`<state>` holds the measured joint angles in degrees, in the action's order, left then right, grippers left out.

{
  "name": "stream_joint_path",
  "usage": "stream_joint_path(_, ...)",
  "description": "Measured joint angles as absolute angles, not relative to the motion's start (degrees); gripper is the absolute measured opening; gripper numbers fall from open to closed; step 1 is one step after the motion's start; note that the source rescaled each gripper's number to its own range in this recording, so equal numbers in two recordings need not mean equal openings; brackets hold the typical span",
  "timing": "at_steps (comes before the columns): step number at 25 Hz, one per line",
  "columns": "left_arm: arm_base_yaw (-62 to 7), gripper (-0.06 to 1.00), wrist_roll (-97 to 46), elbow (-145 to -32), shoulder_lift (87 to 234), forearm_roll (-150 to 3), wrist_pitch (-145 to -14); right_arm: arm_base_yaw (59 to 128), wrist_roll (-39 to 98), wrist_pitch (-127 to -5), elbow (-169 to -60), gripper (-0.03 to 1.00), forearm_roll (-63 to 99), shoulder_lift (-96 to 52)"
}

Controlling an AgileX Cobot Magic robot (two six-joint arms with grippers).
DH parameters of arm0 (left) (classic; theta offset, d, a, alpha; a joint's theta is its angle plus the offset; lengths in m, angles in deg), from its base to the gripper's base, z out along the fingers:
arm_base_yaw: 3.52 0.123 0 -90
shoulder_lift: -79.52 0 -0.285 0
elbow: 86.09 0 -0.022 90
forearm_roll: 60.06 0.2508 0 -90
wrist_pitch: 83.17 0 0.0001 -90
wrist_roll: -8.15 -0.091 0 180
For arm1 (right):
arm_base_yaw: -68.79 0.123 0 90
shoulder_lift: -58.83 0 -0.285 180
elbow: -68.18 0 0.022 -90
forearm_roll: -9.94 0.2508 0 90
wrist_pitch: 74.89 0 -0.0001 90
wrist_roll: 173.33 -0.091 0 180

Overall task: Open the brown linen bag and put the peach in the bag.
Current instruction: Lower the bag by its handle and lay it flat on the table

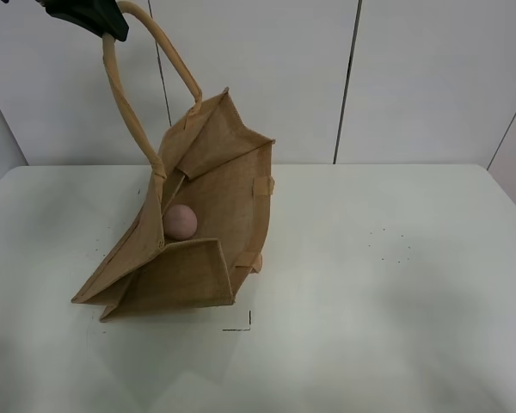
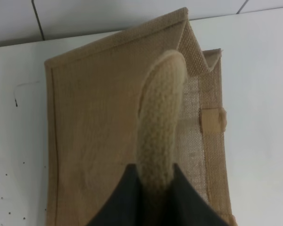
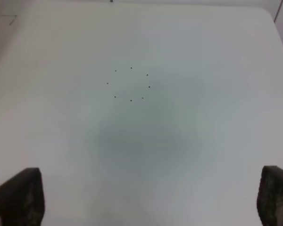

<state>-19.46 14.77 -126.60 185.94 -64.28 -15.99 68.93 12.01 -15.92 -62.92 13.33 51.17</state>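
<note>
- Two short black lines make a corner mark (image 1: 245, 324) on the desk (image 1: 396, 344). It is the nearest thing in the scene, just in front of the bag's base, and it is a plain mark, not lettering.
- Behind it, the brown linen bag (image 1: 215, 185) rests on the left half of the desk, tilted, with its mouth pulled wide and facing upward.
- Inside that mouth lies the peach (image 1: 179, 222), against the left inner wall and well below the rim. Judging by this, the placing step looks done.
- Over on the right, the right gripper (image 3: 146, 195) hangs with its fingers spread wide and nothing between them. It is above a ring of small black dots (image 3: 131, 68) on bare desk, well apart from the bag.
- Farther back and higher, one loop handle (image 2: 160, 117) rises from the bag to the left gripper (image 2: 153, 176). Its fingers pinch the handle from both sides and hold the bag open.
- The step in hand appears to be the finish. The next move likely calls for lowering the handle gently and then letting go, so the tilted bag settles without tipping and rolling the peach out.
- No brand, label or readable writing shows on the bag, the peach or the desk.
</note>
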Motion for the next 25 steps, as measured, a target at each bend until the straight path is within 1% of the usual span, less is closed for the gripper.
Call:
stream_joint_path(4, -19.46, 0.00, 14.77, -124.43, 185.94, -64.42, -16.09, 68.93, 12.01, -15.92, -62.87, 1.00, 13.27, 51.17)
stream_joint_path(8, -19.46, 0.00, 14.77, -118.81, 185.88, -65.99, -17.73, 68.93, 12.01, -15.92, -62.87, 1.00, 13.27, 51.17)
stream_joint_path(17, -19.51, 0.00, 13.53, -102.22, 186.17, -72.08, -33.15, 68.93, 12.01, -15.92, -62.80, 1.00, 13.31, 51.17)
stream_joint_path(25, -19.51, 0.00, 5.76, -99.73, 196.54, -81.18, -38.56, 68.93, 12.01, -15.92, -62.80, 1.00, 13.31, 51.17)
